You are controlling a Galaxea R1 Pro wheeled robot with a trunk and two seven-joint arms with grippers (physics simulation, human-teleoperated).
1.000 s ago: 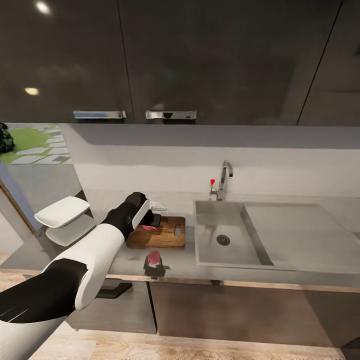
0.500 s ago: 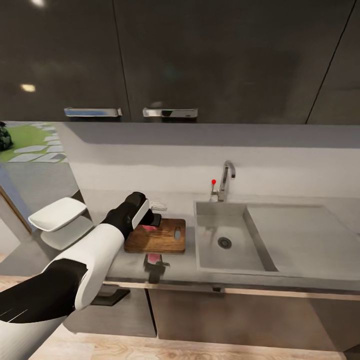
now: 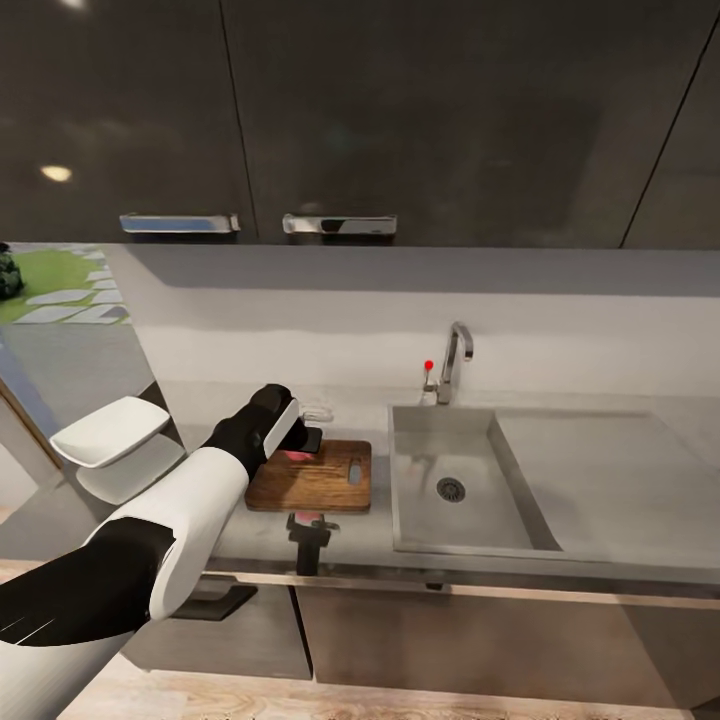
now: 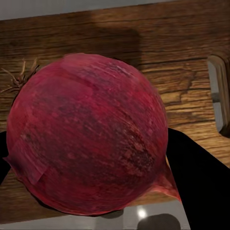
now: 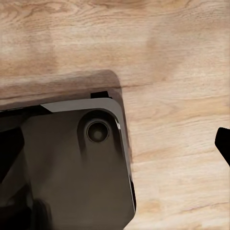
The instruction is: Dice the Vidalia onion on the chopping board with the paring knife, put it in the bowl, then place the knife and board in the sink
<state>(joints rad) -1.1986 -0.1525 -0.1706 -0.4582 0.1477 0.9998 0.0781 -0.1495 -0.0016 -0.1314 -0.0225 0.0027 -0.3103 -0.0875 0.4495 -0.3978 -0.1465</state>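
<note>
- Head view, from the left: the bowl point(image 3: 108, 432) sits at the far left of the desk point(image 3: 370, 535), well apart from the board, so the diced pieces will need carrying over.
- My left pincer point(image 3: 296, 447) hangs over the chopping board point(image 3: 322, 477) and is closed around the onion point(image 4: 88, 132). The left wrist view shows the red bulb clamped between dark fingers point(image 4: 199, 182), low over the wood, I judge so it can be set down for cutting.
- A dark and pink shape near the desk's front edge is the reflection of my left pincer and the onion.
- The sink point(image 3: 455, 490) lies right of the board, its basin bare.
- My right pincer point(image 5: 224, 143) points at the wood floor point(image 5: 177, 52); I cannot tell its opening.
</note>
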